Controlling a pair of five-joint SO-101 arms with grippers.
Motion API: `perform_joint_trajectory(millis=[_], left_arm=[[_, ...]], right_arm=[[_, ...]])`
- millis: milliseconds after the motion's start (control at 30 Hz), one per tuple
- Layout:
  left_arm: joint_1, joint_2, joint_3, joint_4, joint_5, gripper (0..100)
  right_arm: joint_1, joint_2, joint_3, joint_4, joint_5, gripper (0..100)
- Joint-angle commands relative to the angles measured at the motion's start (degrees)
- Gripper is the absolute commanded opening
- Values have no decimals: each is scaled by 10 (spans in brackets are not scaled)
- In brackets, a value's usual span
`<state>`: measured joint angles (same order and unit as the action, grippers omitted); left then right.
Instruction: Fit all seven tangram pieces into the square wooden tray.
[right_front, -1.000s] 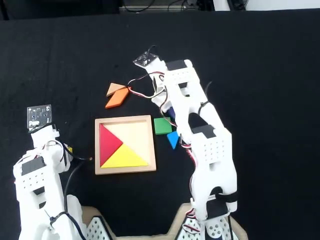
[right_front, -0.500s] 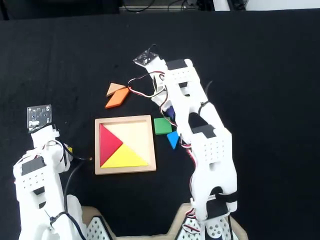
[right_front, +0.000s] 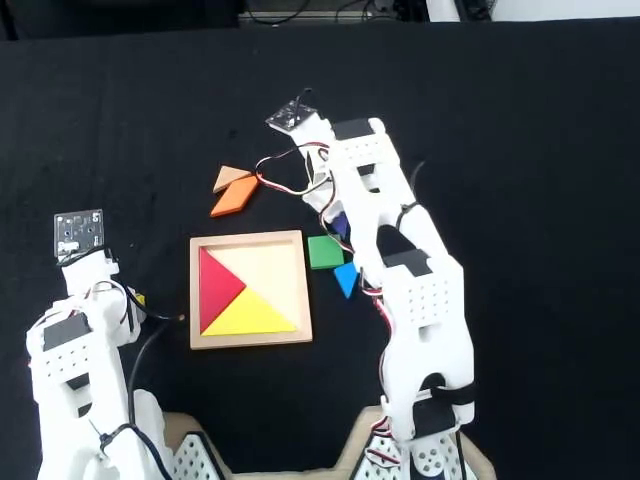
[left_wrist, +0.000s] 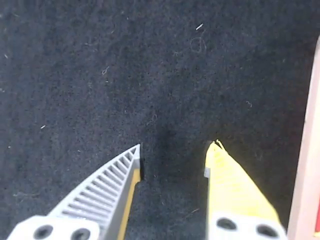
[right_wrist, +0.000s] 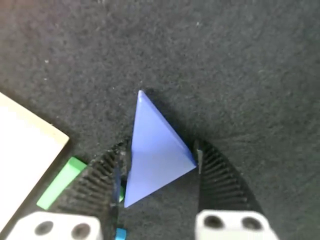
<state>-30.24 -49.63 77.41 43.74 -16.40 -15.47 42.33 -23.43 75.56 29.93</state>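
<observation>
Little movement to report: across the last second the left arm holds its pose, the right pincer closes on the blue triangle and every piece lies where it did, so the count in the square wooden tray (right_front: 249, 239) stands at two, the red triangle (right_front: 218, 283) and the yellow triangle (right_front: 250, 316). Five remain out on the black worktop (right_front: 500, 150).

The high view gives the layout: the tray at centre-left, the green square (right_front: 324, 251) and light-blue triangle (right_front: 346, 277) just off its right edge, and the orange parallelogram (right_front: 233, 198) and tan triangle (right_front: 231, 176) above it. The blue triangle (right_front: 339, 224) is barely a sliver there, tucked under the right arm.

The right wrist view fills that gap. The right pincer (right_wrist: 160, 147) brackets the blue triangle, each side meeting an edge. It looks clamped, with the piece lying flat on the worktop. I'd judge a lift toward the tray comes next.

In its own wrist view the left pincer (left_wrist: 175, 147) hangs with its tips apart and nothing between them, over bare cloth, with the tray's rim at the right margin.
</observation>
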Motion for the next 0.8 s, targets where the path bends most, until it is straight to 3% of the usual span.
perform_joint_trajectory(millis=[0,533,767], left_arm=[[0,-8,-4,0,-5,214],[0,-8,-4,0,-5,214],[0,-9,-4,0,-5,214]], right_arm=[[-7,-7,-25,14,-4,106],[-10,-7,-196,194,-6,106],[-83,-7,-196,236,-24,106]])
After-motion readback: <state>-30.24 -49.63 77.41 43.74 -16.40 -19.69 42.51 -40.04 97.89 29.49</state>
